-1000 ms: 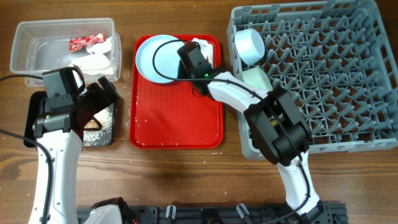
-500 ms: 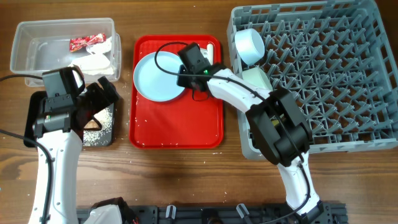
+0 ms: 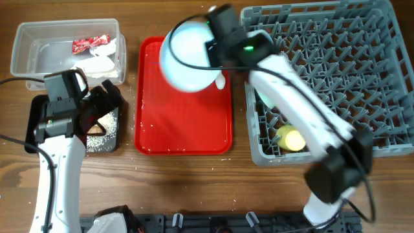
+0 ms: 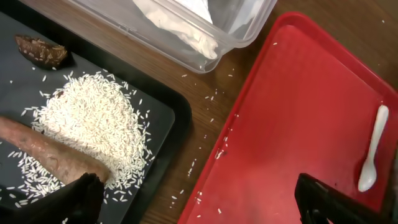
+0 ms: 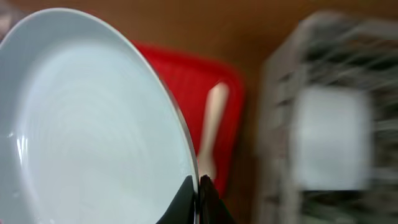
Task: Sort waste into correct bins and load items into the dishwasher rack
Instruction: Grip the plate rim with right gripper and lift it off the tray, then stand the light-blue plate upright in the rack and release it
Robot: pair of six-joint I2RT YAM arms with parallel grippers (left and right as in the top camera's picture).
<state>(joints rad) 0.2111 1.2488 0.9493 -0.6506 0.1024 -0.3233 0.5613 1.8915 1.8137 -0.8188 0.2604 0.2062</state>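
- Your right claw [image 5: 198,194] pinches the plate [image 5: 93,124] by its rim only; it can slip, dropping beside the rack [image 3: 362,77].
- Left claw [image 4: 199,200] gapes, empty.

Table [image 3: 194,188] holds tub [image 3: 39,48], rack [image 3: 362,97], black tray [image 4: 163,115] (red tray [image 3: 184,123]).

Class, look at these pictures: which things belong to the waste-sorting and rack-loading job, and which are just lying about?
Part of the job:
To load: plate, cup, spoon, rack.
Waste: wrapper, paper, rice, stick, scrap.
Bins: tub, black tray.

Just lying about:
red tray, table.
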